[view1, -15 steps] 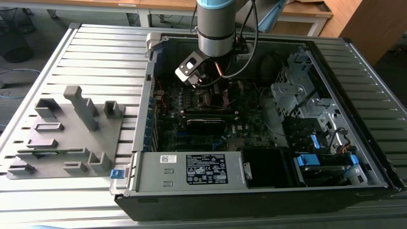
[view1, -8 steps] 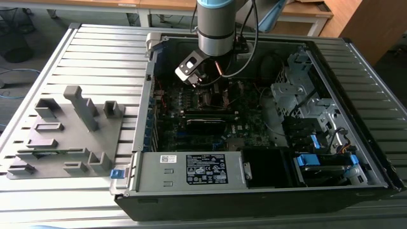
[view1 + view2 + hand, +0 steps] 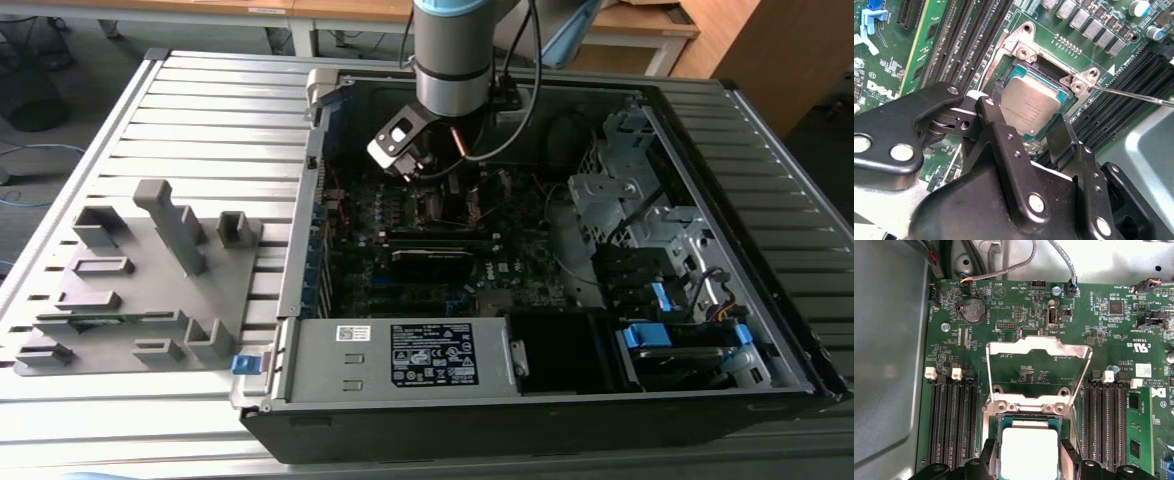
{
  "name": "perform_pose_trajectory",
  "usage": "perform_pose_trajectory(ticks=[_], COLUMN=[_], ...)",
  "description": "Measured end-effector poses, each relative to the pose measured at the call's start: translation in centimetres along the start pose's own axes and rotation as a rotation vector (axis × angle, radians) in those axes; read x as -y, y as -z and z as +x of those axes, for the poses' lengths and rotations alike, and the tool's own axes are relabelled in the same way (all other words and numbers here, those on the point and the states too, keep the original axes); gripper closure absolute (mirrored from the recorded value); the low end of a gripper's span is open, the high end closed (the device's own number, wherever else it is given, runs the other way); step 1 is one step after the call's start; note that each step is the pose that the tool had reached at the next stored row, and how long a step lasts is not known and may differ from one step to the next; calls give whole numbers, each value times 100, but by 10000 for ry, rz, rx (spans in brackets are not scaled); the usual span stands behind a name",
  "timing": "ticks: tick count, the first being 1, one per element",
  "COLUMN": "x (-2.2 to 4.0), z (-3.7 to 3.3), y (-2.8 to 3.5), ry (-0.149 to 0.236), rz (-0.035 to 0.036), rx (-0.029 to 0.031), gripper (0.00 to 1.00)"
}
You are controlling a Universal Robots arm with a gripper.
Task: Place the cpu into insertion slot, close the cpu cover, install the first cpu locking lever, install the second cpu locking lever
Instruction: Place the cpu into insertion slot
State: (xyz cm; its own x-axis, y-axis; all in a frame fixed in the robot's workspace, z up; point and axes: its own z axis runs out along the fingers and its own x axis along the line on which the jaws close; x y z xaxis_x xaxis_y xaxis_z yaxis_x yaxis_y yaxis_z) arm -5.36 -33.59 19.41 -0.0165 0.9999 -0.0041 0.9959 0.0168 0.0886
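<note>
The cpu (image 3: pixel 1029 106) (image 3: pixel 1028 452) has a dull silver top and lies level in the insertion slot (image 3: pixel 1015 70) (image 3: pixel 1029 417) on the green motherboard. My gripper (image 3: pixel 1024 112) (image 3: pixel 1028 456) straddles it, black fingers (image 3: pixel 988 107) spread beyond two opposite edges, so it is open, not shut on the chip. The cpu cover (image 3: pixel 1036 347) stands swung up on its hinge behind the socket, its window showing the board. A thin metal locking lever (image 3: pixel 1134 94) sticks out free beside the socket. In the exterior view my gripper (image 3: pixel 430 175) reaches down into the open computer case.
Black memory slots (image 3: pixel 954 425) (image 3: pixel 1106 425) flank the socket closely on both sides. Cables (image 3: pixel 1004 270) run along the board's edge. The case's power supply (image 3: pixel 400 355) and drive bays (image 3: pixel 667 340) border the motherboard. A grey parts fixture (image 3: pixel 134 280) sits on the exterior view's left.
</note>
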Motion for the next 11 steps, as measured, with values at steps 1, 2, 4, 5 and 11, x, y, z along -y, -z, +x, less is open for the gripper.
perform_pose_trajectory(ticks=[1,2,4,5,11], x=[0,-1,-2,-2,-10], z=[0,1,1,2,6], y=[5,8,16,23,107], ry=[0,1,0,0,0], rz=[0,0,0,0,0], rx=[1,-1,0,0,0], gripper=[39,39,39,39,39])
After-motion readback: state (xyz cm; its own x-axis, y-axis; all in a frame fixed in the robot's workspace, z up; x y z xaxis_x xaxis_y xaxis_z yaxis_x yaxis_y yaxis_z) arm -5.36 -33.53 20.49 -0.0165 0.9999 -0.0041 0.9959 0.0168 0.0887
